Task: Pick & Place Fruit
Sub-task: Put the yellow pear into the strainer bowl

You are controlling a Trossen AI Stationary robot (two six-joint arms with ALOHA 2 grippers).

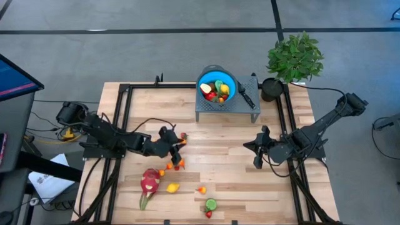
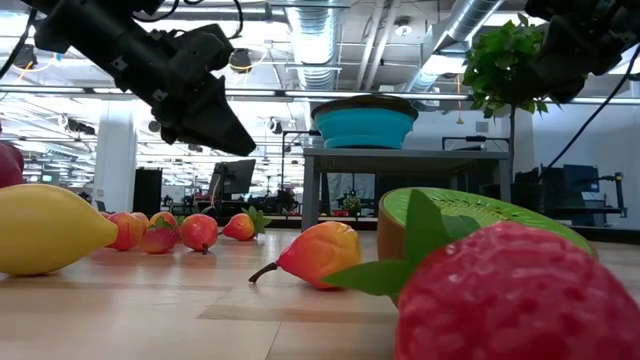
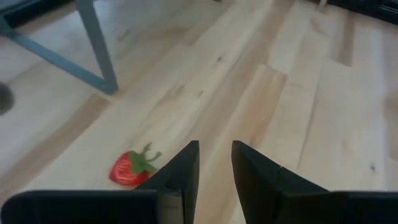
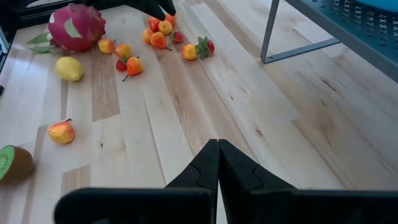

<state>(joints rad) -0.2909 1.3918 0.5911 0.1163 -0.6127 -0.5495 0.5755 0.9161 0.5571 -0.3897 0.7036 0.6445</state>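
- Judged the picking step underway: found the left pincer [image 3: 215,149] low over the desk [image 1: 225,169], next to the cluster of small fruits [image 1: 177,162] left of centre.
- Saw its two fingers a little apart, with only bare wood in the gap.
- Noted a strawberry [image 3: 127,169] lying just beside one finger, outside the gap, so counted nothing as gripped yet.
- Could not tell from the high view which fruit of the cluster was meant; the arm covered part of it.
- Reckoned the next move called for centring the gap over one small fruit, squeezing it, then lifting clear of its neighbours and carrying it to the blue bowl [image 1: 201,80].
- Found that bowl on the grey stand [image 1: 206,107] at the far edge, already holding several fruits, with a black-handled knife [image 1: 245,95] beside it.
- Counted more left to fetch: the dragon fruit [image 1: 150,181], a lemon [image 1: 173,187] and a kiwi half [image 1: 210,204] nearer the front edge.
- Found the right pincer [image 4: 217,144] waiting at the right side, fingers pressed together, holding nothing.
- Noted pale wooden planks in a black frame, a potted plant [image 1: 294,56] at the far right corner, grey floor around, and a bright hall with ceiling ducts beyond.
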